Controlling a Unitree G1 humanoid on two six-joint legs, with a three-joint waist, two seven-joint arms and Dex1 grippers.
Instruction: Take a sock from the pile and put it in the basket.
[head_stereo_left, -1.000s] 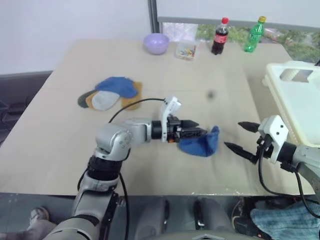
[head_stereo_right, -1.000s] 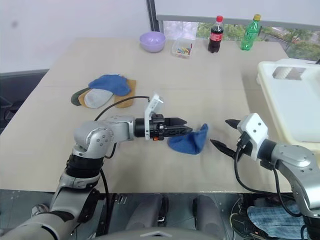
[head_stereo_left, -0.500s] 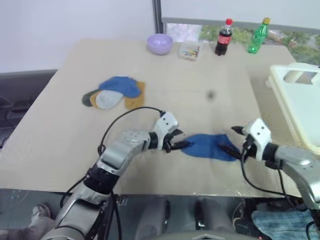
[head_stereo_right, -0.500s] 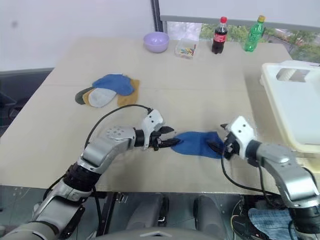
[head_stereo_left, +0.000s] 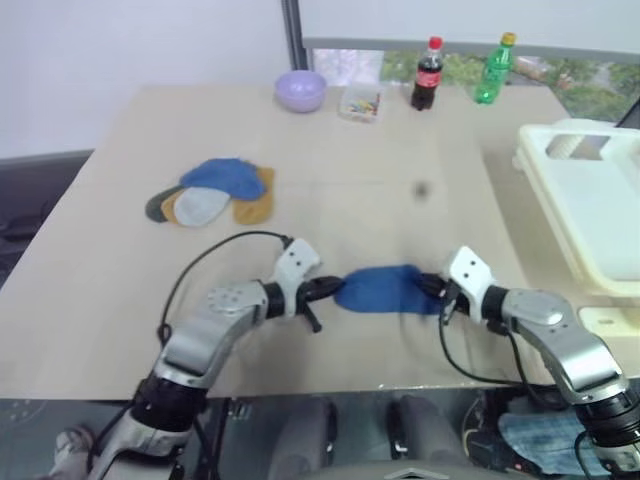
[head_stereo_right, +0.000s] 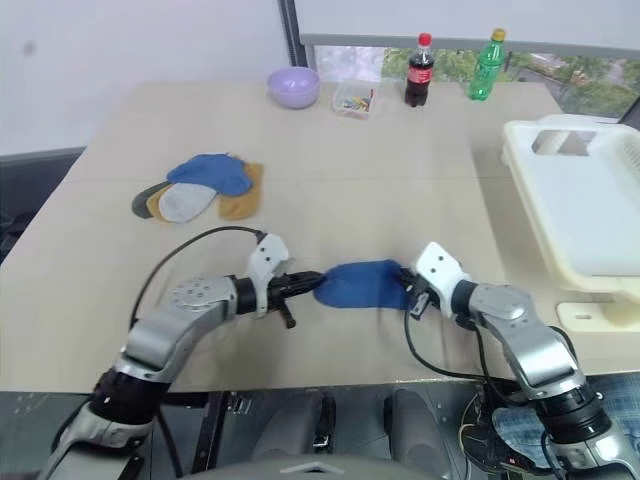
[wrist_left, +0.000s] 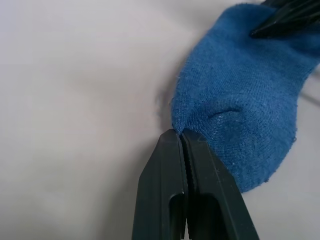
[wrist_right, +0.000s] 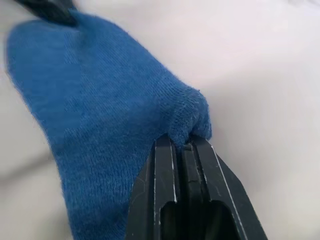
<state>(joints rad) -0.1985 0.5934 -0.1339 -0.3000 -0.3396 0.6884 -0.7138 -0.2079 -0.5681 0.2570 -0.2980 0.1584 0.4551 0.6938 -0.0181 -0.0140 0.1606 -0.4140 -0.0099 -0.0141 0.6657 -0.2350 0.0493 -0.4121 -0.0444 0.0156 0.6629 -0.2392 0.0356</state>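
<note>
Blue sock flat on table, one end pinched in left gripper jaws, other in right gripper jaws

a plain blue sock, a blue, mustard, grey and dark green pile, a cream basket.

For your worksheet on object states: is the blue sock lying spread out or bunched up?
Spread out. The blue sock lies flat on the table, each end pinched by a gripper.
</note>
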